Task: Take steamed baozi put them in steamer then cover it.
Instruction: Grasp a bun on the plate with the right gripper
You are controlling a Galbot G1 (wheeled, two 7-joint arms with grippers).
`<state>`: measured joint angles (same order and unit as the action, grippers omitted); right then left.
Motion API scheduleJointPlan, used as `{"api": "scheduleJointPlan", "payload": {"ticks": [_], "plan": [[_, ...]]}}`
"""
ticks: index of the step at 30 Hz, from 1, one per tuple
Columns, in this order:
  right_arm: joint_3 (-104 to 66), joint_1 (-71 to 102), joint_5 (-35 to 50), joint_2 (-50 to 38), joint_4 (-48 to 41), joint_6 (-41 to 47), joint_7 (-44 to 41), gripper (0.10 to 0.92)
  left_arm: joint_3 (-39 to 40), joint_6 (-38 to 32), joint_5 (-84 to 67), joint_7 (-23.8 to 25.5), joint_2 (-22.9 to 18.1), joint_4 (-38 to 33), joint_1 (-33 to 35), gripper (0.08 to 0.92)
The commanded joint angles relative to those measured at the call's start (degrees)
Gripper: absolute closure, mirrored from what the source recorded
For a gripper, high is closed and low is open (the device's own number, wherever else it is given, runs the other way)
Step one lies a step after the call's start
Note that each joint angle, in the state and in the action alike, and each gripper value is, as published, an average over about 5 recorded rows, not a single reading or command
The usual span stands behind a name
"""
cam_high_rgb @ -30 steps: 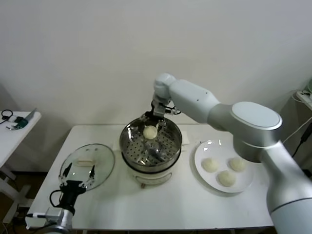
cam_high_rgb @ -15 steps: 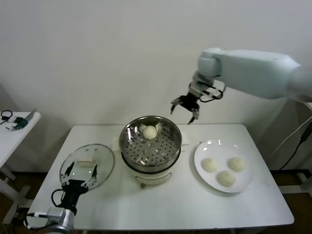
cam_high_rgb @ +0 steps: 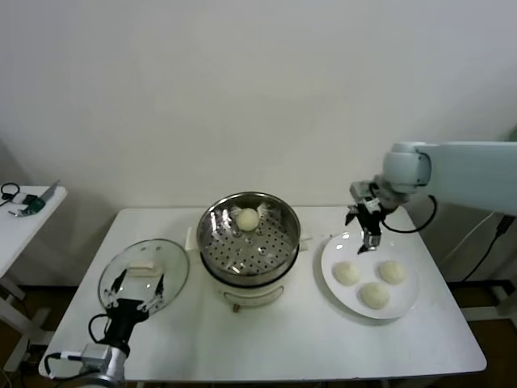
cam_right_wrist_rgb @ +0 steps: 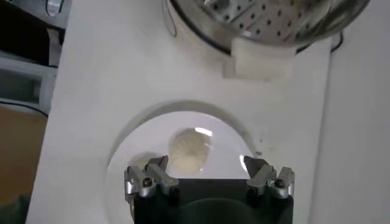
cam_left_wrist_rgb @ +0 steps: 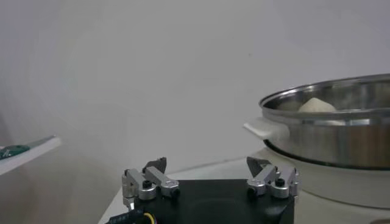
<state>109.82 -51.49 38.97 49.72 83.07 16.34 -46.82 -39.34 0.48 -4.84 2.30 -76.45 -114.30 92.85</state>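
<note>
The steamer (cam_high_rgb: 250, 238) stands mid-table with one baozi (cam_high_rgb: 247, 218) on its perforated tray, toward the back. Three more baozi (cam_high_rgb: 347, 273) (cam_high_rgb: 393, 271) (cam_high_rgb: 375, 295) lie on a white plate (cam_high_rgb: 335, 252) to its right. My right gripper (cam_high_rgb: 367, 242) hangs open and empty over the plate's back-left part. In the right wrist view one baozi (cam_right_wrist_rgb: 189, 149) shows just beyond the spread right gripper (cam_right_wrist_rgb: 205, 164). The glass cover (cam_high_rgb: 166, 283) lies flat on the table left of the steamer. My left gripper (cam_high_rgb: 131, 305) waits open at the cover's front edge.
The left wrist view shows the open left gripper (cam_left_wrist_rgb: 206, 165) facing the wall, with the steamer's side (cam_left_wrist_rgb: 329, 137) and white handle (cam_left_wrist_rgb: 263, 129) off to the right. A small side table (cam_high_rgb: 24, 210) stands at far left. A wall rises close behind the table.
My right arm has swung from over the steamer to the right and come over the plate, empty. The baozi stays in the steamer. The left arm has hardly moved.
</note>
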Motion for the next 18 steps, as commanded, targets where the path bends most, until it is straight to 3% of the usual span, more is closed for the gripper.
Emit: {"api": "scheduleJointPlan", "payload": {"ticks": [1,10,18], "plan": [[-10.5,19.8,-5.5,-2.3,-5.9,11.3,3.6,0.203,-0.2,-0.2,0.1,0.1,0.1,0.5,0.2,0.177],[-18.5,29.3,-9.7,1.7,-15.6,7.4,2.3,0.203,-0.2,-0.5,0.2,0.1,-0.1,1.8,0.2,0.177],[-19.3,30.1,-10.5,2.1,-17.3,6.3,1.2,0.206,-0.1,-0.5,0.4,0.0,-0.3,2.2,0.0,0.177]]}}
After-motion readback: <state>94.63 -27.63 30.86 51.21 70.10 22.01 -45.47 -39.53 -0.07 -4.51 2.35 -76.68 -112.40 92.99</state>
